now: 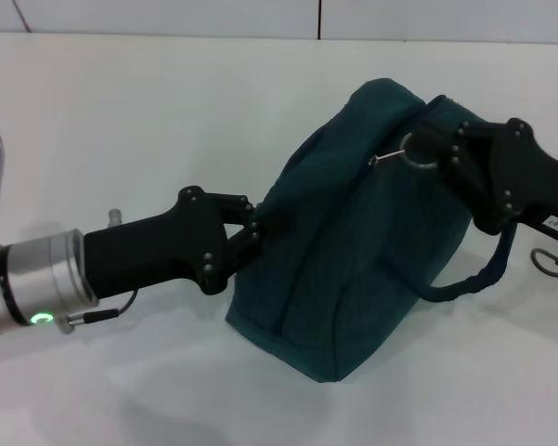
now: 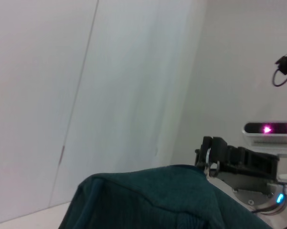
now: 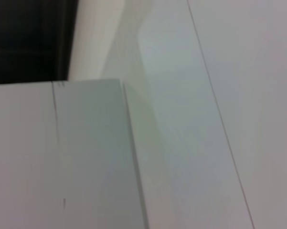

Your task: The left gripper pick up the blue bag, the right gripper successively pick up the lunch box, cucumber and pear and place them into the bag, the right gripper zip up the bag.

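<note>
The blue bag (image 1: 362,232) lies on the white table, bulging, with its top zipped only partway. My left gripper (image 1: 249,232) is shut on the fabric at the bag's left end. My right gripper (image 1: 448,149) is at the bag's top right end, shut on the metal ring pull (image 1: 418,154) of the zipper. The left wrist view shows the bag's top (image 2: 148,200) and the right gripper (image 2: 207,160) at the ring beyond it. The lunch box, cucumber and pear are out of view. The right wrist view shows white surfaces and a dark area.
One loop handle (image 1: 483,274) hangs off the bag's right side under the right gripper. A small cable loop hangs from the right arm at the right edge. The robot's right wrist camera (image 2: 270,129) glows magenta in the left wrist view.
</note>
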Available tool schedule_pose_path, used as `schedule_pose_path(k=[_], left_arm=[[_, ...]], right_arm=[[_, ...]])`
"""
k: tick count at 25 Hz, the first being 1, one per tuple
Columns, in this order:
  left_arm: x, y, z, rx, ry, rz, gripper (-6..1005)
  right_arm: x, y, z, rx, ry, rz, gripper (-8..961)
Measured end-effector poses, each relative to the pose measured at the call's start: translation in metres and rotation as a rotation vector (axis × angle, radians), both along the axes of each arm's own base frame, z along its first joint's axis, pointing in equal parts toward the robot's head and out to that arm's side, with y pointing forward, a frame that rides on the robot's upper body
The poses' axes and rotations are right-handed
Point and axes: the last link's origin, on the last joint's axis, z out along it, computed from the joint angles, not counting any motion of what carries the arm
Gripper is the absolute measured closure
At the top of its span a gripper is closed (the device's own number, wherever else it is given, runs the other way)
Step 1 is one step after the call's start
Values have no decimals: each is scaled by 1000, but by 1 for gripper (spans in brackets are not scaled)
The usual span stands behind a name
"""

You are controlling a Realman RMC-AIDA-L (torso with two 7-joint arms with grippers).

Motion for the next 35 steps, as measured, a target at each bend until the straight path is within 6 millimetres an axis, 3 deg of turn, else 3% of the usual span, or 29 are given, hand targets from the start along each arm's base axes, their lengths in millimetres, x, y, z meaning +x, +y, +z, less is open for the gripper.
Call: schedule_pose_path(k=[5, 10, 23, 35], left_arm=[[0, -1, 12, -34, 24, -68, 945], [0, -2, 12, -56, 47, -91, 945], [-5, 0, 17, -63, 80, -98, 944], [-6, 2, 20, -56, 83, -95, 944]], right_arm=[[3, 1, 12, 42, 40, -10, 935], [8, 5, 18, 79, 54, -48, 935], [27, 14, 10, 135, -43, -154, 935], [42, 12, 17, 193, -50, -214, 936]])
